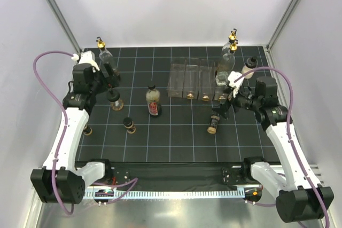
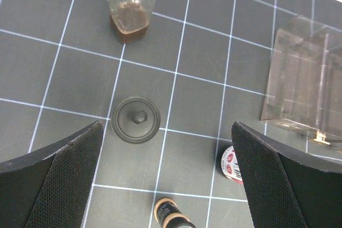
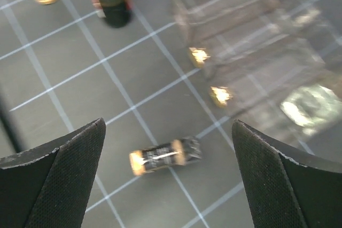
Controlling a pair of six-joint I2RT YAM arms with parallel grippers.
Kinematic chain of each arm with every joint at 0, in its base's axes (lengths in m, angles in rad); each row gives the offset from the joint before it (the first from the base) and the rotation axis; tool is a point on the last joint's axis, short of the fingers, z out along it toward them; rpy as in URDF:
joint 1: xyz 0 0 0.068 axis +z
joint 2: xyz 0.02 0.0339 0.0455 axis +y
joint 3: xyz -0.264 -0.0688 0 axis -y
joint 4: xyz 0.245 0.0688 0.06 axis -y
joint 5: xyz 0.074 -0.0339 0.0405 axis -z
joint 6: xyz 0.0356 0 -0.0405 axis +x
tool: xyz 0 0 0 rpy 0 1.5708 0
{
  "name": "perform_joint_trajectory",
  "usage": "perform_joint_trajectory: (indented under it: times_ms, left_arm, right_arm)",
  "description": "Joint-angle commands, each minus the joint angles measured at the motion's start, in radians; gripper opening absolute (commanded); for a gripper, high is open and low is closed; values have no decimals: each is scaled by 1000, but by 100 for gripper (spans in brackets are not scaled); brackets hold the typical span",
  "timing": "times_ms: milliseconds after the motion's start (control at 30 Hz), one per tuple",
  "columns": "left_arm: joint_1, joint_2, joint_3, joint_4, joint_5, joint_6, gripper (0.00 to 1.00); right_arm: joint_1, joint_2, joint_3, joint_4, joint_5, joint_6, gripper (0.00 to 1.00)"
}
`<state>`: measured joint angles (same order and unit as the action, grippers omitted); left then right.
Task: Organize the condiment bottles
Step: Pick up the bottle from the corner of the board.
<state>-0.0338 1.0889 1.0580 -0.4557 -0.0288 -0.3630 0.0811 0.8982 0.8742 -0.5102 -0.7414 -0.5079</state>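
Observation:
My left gripper (image 1: 109, 77) (image 2: 166, 132) is open and empty, hovering over a short bottle seen from above as a round black cap (image 2: 135, 119) (image 1: 115, 100). A red-labelled bottle (image 1: 153, 100) (image 2: 231, 164) and a small brown bottle (image 1: 129, 125) (image 2: 171, 214) stand nearby. A tall clear bottle with a gold spout (image 1: 103, 52) (image 2: 130, 9) stands at the far left. My right gripper (image 1: 223, 106) (image 3: 168, 126) is open above a small brown bottle lying on its side (image 3: 163, 156) (image 1: 214, 124). Two tall spouted bottles (image 1: 231, 52) and a capped one (image 1: 248, 67) stand at the far right.
A clear plastic compartment rack (image 1: 195, 81) (image 2: 307, 84) (image 3: 256, 41) sits mid-table, with a bottle (image 1: 220, 78) at its right end. Another small bottle (image 1: 87, 130) stands close to the left arm. White walls enclose the gridded black mat (image 1: 176, 137).

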Motion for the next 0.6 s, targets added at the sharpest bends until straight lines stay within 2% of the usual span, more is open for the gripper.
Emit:
perform_joint_trajectory:
  times_ms: [0,200,567]
  left_arm:
    - [23,34,19,63,50,6,100]
    - [29,130,30,103,52,25,100]
    - [29,236,34,199,63,25,100]
  right_arm:
    - [-3,33,-12,2,-160,-20,100]
    - [-3,67,-14,1,-194,-12,100]
    - [-3,41,-63,38,-151,0,100]
